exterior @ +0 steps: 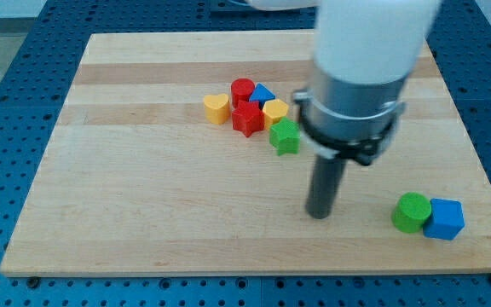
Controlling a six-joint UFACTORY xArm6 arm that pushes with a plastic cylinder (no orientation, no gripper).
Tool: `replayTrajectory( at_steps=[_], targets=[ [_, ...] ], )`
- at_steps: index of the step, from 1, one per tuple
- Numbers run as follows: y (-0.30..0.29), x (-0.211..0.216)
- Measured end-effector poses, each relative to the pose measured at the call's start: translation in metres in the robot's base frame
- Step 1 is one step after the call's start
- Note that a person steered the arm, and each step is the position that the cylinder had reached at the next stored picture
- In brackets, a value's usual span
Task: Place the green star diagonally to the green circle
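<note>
Waiting on the real push: green star (285,136) sits in the cluster near the desk (143,213) centre, touching the yellow block (274,111) and red star (247,119), well apart from the green circle (412,212) at the view's lower right beside the blue cube (445,218). No fingers here, just a rod. My tip (318,213) is below-right of the star, apart from it, between star and circle.

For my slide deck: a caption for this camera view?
My tip rests on the wooden board between the green star and the green circle, touching neither.
</note>
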State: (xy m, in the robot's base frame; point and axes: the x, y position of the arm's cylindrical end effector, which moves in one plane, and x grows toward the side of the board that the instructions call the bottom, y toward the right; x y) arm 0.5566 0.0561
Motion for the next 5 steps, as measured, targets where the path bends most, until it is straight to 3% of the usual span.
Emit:
replayTrajectory(
  at_steps=[1, 2, 5],
  targets=[
    [-0.055, -0.019],
    [-0.086, -0.073],
    [-0.070, -0.146]
  ],
)
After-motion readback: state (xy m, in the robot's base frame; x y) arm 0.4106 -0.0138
